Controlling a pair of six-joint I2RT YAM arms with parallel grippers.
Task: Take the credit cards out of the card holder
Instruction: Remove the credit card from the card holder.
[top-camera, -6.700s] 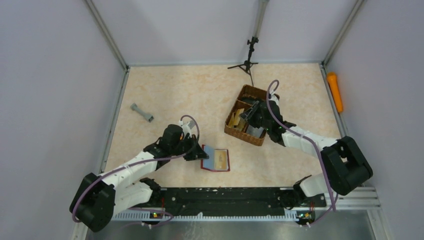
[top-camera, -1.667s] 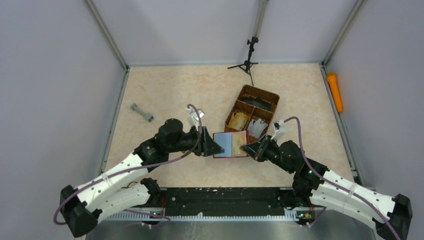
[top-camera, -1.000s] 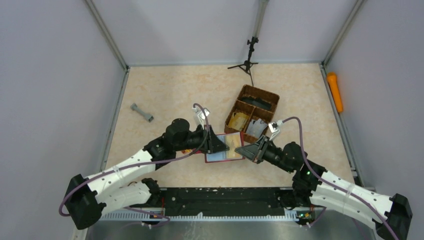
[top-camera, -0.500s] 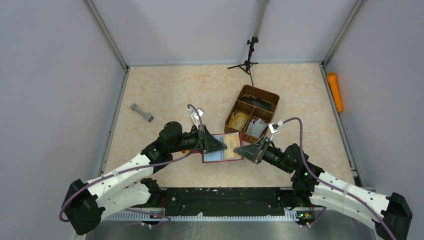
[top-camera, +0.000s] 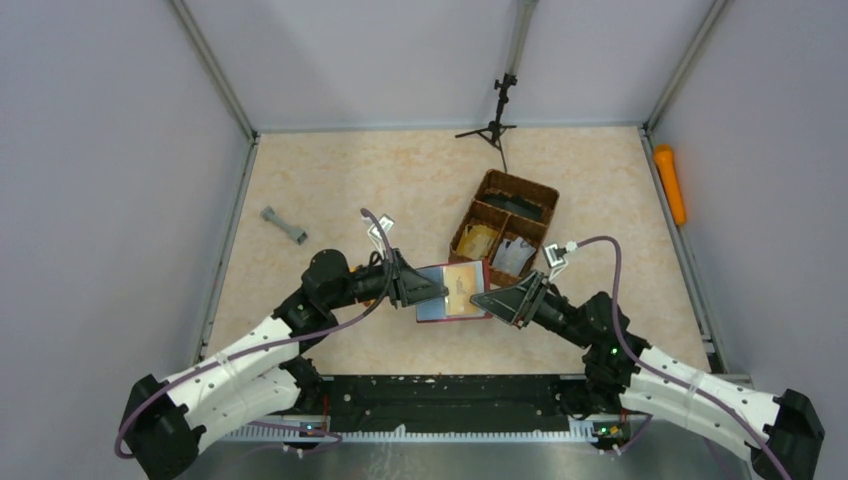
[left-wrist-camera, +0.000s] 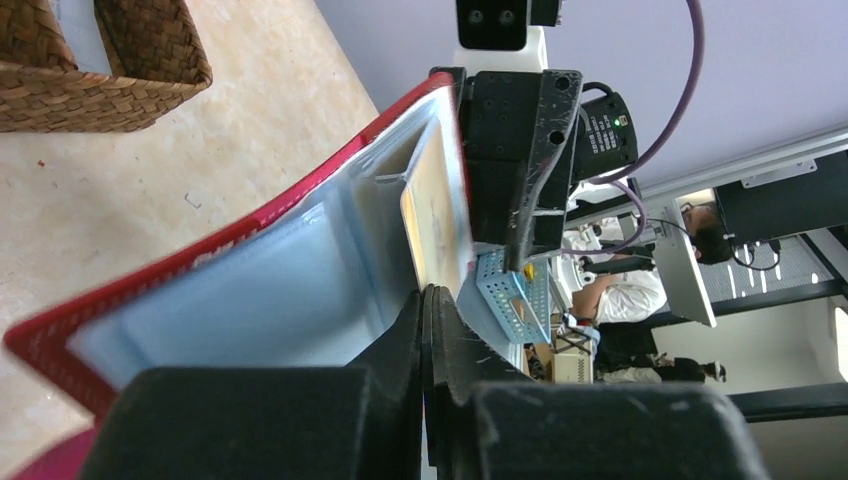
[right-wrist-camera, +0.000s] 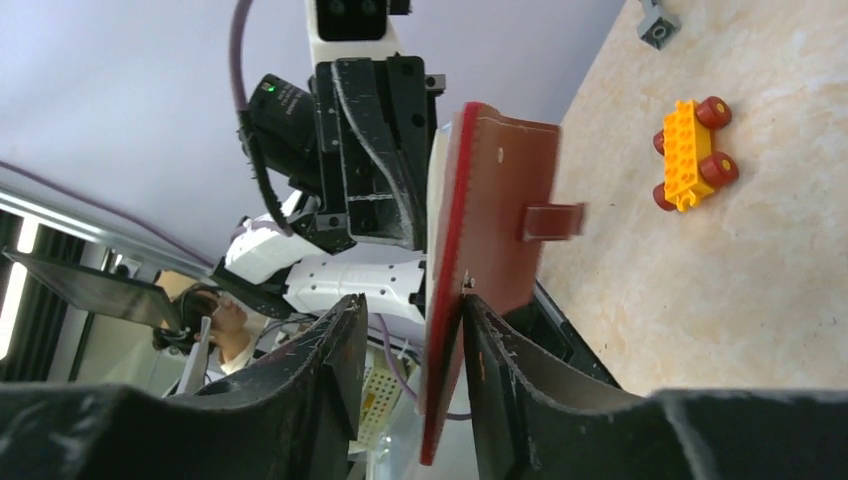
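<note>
**Card holder.** The card holder is open and held roughly flat between the two arms, just in front of the wicker basket. It appears to be raised off the tabletop. The dark red cover with its side tab faces the right wrist camera. The pale blue lining faces the left wrist camera.

**Left arm's fingers**. These are pressed together on one edge of the tan-gold card, on the lining side of the holder.

**Right arm's fingers**. These are parted and straddle an edge of the card holder. One finger lies against the cover. A gap shows between the other finger and the lining side, so the edge is not clamped.

**Cards.** A tan-gold credit card sits in a lining pocket on the half nearest the right arm's fingers. The near compartments of the basket hold a tan card and a grey card.

**Other items.** A yellow toy block with red wheels lies on the tabletop. A grey dumbbell-shaped part lies well to the left.
</note>
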